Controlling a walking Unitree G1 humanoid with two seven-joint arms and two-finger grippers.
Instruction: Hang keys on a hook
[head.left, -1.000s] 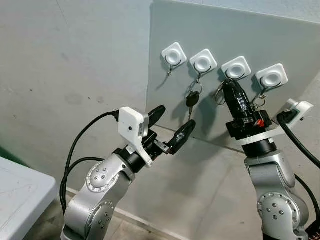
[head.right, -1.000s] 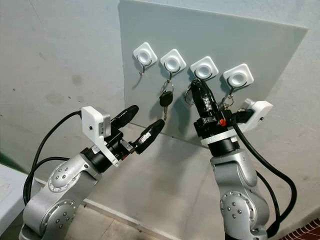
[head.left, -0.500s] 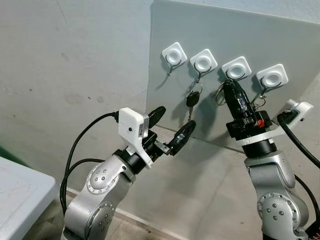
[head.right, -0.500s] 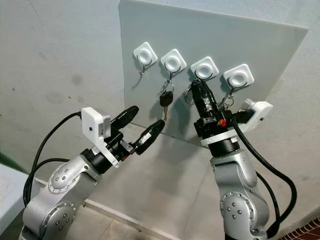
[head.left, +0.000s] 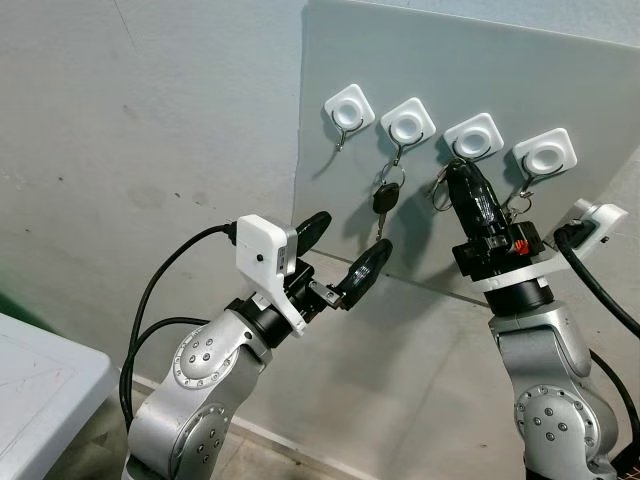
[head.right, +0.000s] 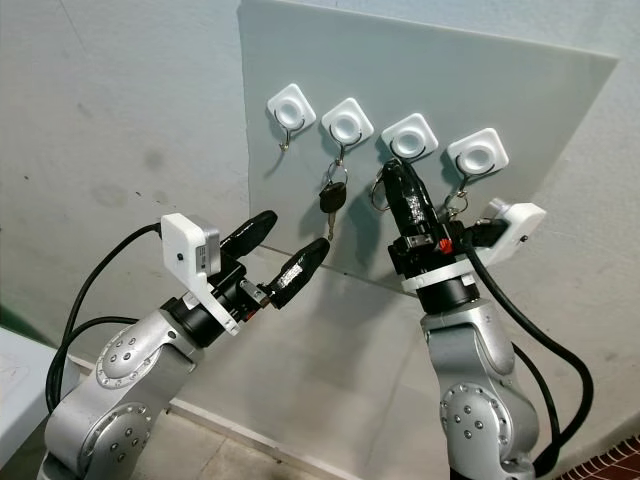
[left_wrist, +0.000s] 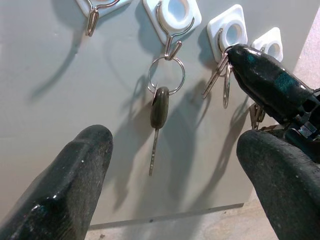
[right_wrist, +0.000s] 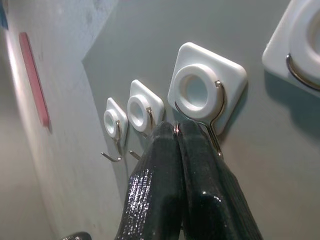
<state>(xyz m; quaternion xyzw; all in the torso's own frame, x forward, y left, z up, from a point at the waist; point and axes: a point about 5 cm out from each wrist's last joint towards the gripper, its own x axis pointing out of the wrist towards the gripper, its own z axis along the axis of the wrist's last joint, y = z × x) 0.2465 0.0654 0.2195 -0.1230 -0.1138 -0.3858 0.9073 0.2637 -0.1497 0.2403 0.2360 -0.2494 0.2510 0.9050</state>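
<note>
**Keys held at the third hook**

Nearest, our left gripper waits, fingers spread and empty. Farther on, our right gripper pinches the keys against the third hook. Nothing has shifted in the last second; we judge the ring not yet released.

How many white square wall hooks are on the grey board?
4, in one row: leftmost hook bare, second hook with a black-headed key, third hook at the right gripper, fourth hook rightmost.

fourth hook's keys half-hidden behind right gripper
</note>
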